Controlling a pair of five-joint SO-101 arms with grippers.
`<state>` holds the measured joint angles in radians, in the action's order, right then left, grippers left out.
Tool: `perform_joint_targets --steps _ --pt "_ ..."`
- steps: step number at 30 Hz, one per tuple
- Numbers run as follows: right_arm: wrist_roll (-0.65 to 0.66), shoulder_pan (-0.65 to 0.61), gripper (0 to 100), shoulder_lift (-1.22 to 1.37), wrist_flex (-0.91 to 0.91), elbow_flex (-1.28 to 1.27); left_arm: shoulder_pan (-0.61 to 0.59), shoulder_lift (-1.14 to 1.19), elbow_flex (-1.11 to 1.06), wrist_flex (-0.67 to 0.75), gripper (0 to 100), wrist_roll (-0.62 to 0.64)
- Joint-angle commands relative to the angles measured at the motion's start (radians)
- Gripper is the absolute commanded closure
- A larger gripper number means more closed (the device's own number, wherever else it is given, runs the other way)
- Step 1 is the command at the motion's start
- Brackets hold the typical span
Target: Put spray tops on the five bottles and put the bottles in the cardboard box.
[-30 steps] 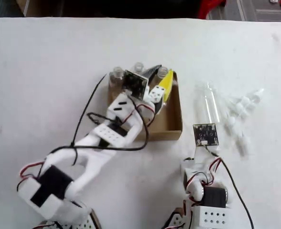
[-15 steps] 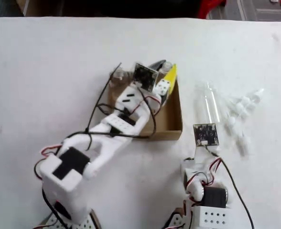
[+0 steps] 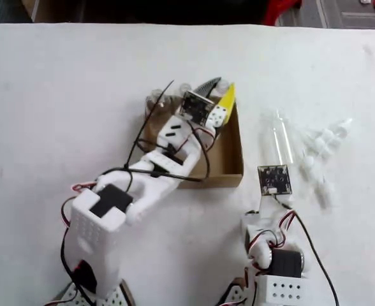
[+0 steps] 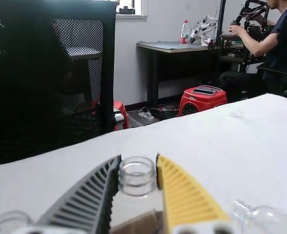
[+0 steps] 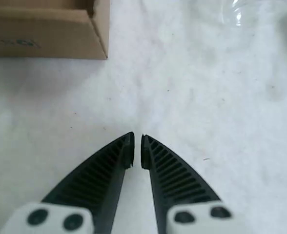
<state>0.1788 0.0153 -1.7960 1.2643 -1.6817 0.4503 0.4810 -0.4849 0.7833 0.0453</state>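
- Nearest the arm bases, right pincer: two black ribbed fingers tapering to points, drawn together to a hairline gap, gripping nothing, hung over bare desk.
- Just beyond it, cardboard box: brown, matte, square-cornered, open-topped. One corner near the right pincer but apart from it, open cloth between.
- From above, bare box floor along the right side, left arm stretched across the rest.
- At the box's far end, left pincer: one grey finger, one yellow, both ridged, closed against the neck of an upright bottle. Clear plastic, round open mouth, no spray top.
- Off to the left of it, other bottle mouths, clear and round, at the box's far-left corner. Inside the wall or just behind it, hard to tell.
- Right of the box and well apart from its wall, a lying bottle: transparent cylinder on its side.
- Further right, spray tops: small white plastic pieces in a loose heap, near the lying bottle.
- All round, white, faintly wrinkled cloth over the desk, with wide open stretches to the left and at the far side.
- Beyond the far edge, a black mesh chair and a red stool.
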Motion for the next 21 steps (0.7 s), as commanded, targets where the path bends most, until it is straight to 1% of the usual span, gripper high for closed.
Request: perform_joint_targets --steps 1,9,11,17,21 --pt "-0.005 0.008 98.2 -0.005 0.005 -0.009 -0.018 -0.015 0.061 0.028 98 0.025" --pt "-0.005 0.008 98.2 -0.005 0.005 -0.009 -0.010 -0.018 0.034 0.026 98 0.018" --pt "-0.005 0.008 98.2 -0.005 0.005 -0.009 -0.007 -0.018 0.032 0.025 96 0.017" --pt "-0.005 0.008 98.2 -0.005 0.005 -0.009 -0.007 -0.062 0.034 -0.115 84 0.032" --pt "-0.005 0.008 98.2 -0.005 0.005 -0.009 -0.016 -0.133 0.038 -0.219 81 0.123"
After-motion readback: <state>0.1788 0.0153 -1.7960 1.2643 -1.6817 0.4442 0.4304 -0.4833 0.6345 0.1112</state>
